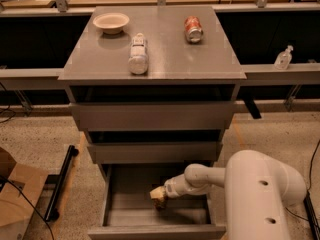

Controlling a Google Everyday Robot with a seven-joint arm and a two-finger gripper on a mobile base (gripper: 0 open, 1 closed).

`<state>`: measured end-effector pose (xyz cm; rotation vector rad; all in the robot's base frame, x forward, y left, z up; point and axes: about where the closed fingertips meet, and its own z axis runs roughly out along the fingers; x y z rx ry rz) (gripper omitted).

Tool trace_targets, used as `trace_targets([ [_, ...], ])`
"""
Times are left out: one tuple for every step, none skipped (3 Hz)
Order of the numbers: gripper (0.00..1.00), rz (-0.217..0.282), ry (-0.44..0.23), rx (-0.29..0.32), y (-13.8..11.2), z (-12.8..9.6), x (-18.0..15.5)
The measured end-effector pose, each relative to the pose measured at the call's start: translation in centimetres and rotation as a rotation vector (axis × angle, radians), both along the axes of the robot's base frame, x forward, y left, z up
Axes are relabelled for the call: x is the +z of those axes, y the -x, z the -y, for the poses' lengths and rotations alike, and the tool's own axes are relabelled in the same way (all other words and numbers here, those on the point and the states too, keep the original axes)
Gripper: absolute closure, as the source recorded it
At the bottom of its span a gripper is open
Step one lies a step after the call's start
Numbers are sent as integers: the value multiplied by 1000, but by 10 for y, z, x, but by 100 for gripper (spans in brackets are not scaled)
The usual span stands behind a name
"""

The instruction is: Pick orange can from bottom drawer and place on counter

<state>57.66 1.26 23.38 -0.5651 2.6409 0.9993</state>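
The pincer (159,196) is reaching down into the bottom drawer (150,231); I cannot tell its state. The orange can is on the counter; probably light, slick, dentable, suiting a mid-body grasp.

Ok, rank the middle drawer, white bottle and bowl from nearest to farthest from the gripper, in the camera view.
The gripper sits inside the bottom drawer.
1. Middle drawer, directly above it.
2. White bottle, lying toward the front of the counter.
3. Bowl, at the back left.
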Motion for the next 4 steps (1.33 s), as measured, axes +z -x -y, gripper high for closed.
trace_targets([
  [100,18,-1,53,7,30,85],
  [100,37,11,94,8,59,162],
  [100,80,31,125,8,94,267],
  [100,144,73,141,6,109,347],
])
